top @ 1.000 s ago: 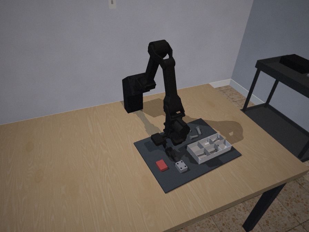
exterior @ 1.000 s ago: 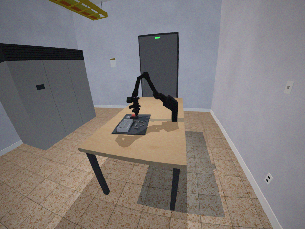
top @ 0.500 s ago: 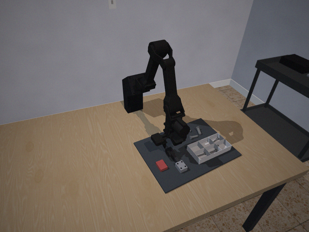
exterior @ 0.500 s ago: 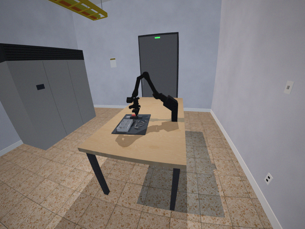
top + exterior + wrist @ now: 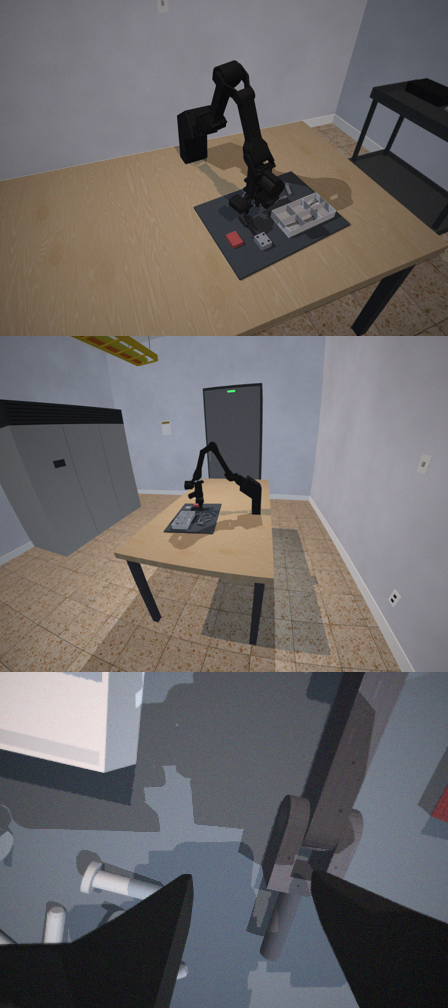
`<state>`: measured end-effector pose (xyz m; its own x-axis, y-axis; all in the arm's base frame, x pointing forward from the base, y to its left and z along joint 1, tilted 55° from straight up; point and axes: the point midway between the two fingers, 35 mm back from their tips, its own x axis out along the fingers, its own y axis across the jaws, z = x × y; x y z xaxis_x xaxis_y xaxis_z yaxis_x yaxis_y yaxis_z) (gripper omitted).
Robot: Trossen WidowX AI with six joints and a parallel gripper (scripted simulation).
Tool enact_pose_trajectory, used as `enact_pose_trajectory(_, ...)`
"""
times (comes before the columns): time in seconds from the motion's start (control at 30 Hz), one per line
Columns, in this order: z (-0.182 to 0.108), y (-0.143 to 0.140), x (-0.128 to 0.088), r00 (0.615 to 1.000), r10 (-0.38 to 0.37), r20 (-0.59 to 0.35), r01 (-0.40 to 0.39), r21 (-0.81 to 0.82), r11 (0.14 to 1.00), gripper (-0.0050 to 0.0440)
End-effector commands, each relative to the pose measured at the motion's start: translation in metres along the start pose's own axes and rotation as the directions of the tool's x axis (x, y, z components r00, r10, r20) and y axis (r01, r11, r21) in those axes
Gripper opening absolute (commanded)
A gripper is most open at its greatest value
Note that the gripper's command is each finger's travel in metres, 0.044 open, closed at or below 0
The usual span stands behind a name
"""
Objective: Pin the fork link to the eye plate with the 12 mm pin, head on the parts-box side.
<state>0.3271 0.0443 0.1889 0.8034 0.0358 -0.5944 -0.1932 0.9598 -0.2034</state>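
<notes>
I had the arm (image 5: pixel 249 115) (image 5: pixel 218 457) reaching down over the dark mat (image 5: pixel 249 262) (image 5: pixel 208 530) (image 5: pixel 215 864) on the wooden surface (image 5: pixel 108 235) (image 5: pixel 235 543), and here was the tool (image 5: pixel 244 212) (image 5: pixel 201 507) (image 5: pixel 251 882), pointing down with its fingers spread apart and nothing pinched between them. On the wrist view, the fork link (image 5: pixel 243 219) (image 5: pixel 205 509) (image 5: pixel 292 837) lay below the fingertips, toward the right-hand one in that picture. Its two cheeks straddled the end of the eye plate (image 5: pixel 252 227) (image 5: pixel 195 509) (image 5: pixel 345 762), and its round rod ran away from the plate.

Over on the wrist view's left, I had a headed pin (image 5: pixel 120 882) lying on the mat, its shank partly hidden by a finger. More loose pins (image 5: pixel 288 189) (image 5: pixel 206 519) (image 5: pixel 55 922) were scattered nearby, and I could not tell which was the 12 mm one. The white parts box (image 5: pixel 313 226) (image 5: pixel 180 526) (image 5: pixel 122 722) stood beside the linkage, apart from it, with more pins (image 5: pixel 309 218) inside its compartments.

On the opposite side of the linkage from the box sat the red block (image 5: pixel 234 239) (image 5: pixel 196 505) (image 5: pixel 442 804). The pale block (image 5: pixel 262 240) (image 5: pixel 188 507) with four dark spots stood near the plate's far end; from the top view I could not tell whether they touched.

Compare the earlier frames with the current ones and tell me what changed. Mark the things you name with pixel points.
The gripper (image 5: pixel 246 212) (image 5: pixel 201 507) (image 5: pixel 251 882) has shifted slightly right in the top view, toward the parts box (image 5: pixel 307 228) (image 5: pixel 180 526) (image 5: pixel 121 722), the forearm swinging with it. Nothing was visibly picked up or let go; its fingers stand open. The parts box, red block (image 5: pixel 234 239) (image 5: pixel 196 505) (image 5: pixel 442 806) and dotted block (image 5: pixel 263 241) (image 5: pixel 188 507) stayed put.
</notes>
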Motion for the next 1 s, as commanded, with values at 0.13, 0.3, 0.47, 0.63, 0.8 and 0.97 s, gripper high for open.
enact_pose_trajectory(0.13, 0.016, 0.064, 0.006, 1.000, 0.000, -0.010, -0.004, -0.437, 0.899, 0.0250)
enact_pose_trajectory(0.3, 0.019, 0.106, 0.003, 1.000, -0.002, -0.006, -0.003, -0.699, 0.715, 0.0250)
enact_pose_trajectory(0.47, 0.020, 0.143, -0.004, 1.000, -0.004, 0.013, 0.014, -0.877, 0.481, 0.0250)
enact_pose_trajectory(0.63, 0.020, 0.157, -0.008, 1.000, -0.011, 0.027, 0.029, -0.940, 0.341, 0.0250)
enact_pose_trajectory(0.8, 0.020, 0.157, -0.008, 1.000, -0.010, 0.029, 0.031, -0.940, 0.339, 0.0250)
enact_pose_trajectory(0.97, 0.020, 0.156, -0.009, 0.999, -0.010, 0.031, 0.032, -0.940, 0.340, 0.0250)
